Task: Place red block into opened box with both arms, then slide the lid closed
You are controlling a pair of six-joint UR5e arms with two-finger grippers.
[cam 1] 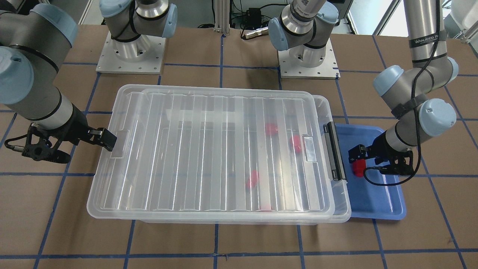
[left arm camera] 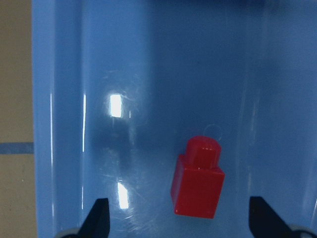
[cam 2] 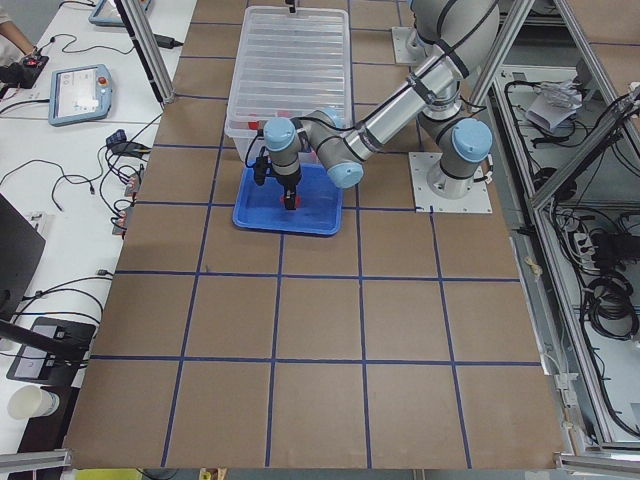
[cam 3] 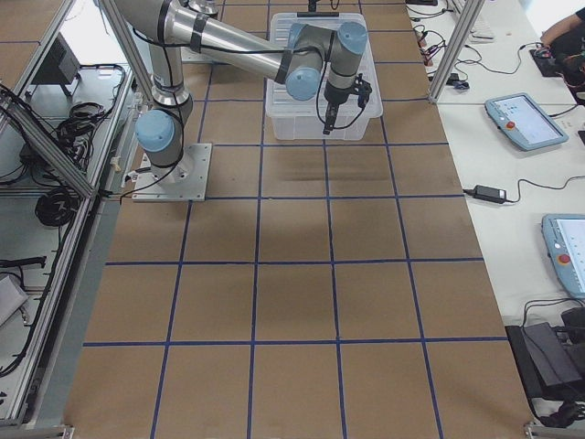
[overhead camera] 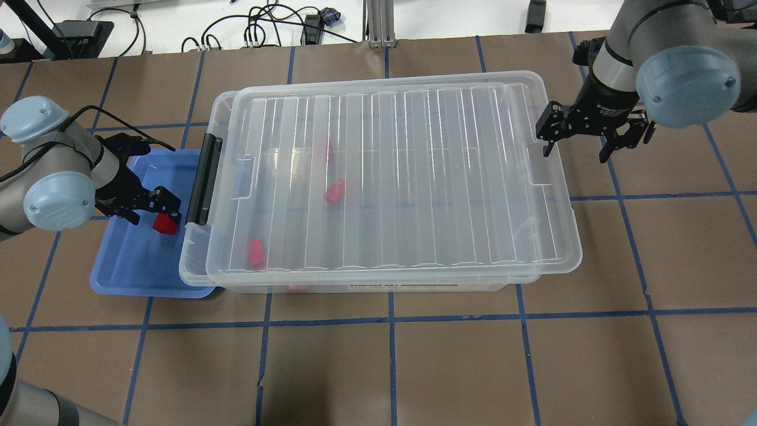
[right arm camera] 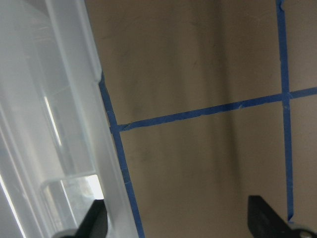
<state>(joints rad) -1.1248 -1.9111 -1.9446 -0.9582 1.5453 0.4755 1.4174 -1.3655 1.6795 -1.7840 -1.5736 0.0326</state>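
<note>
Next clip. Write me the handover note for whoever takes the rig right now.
Left gripper: open, over the red block, which lies ungripped on the blue tray.
Right gripper: open, empty, at the lid's short edge.
The lid covers most of the box; only a narrow strip by the black clip is uncovered.
Four more red blocks are already inside.
Left to do: grasp, drop in, slide lid shut.

bright red block (left arm camera: 197, 181), blue tray (overhead camera: 118, 273), clear ridged lid (overhead camera: 414, 177), black clip (overhead camera: 203, 179), brown table (overhead camera: 455, 373) w/ blue tape grid (overhead camera: 392, 367)
</note>
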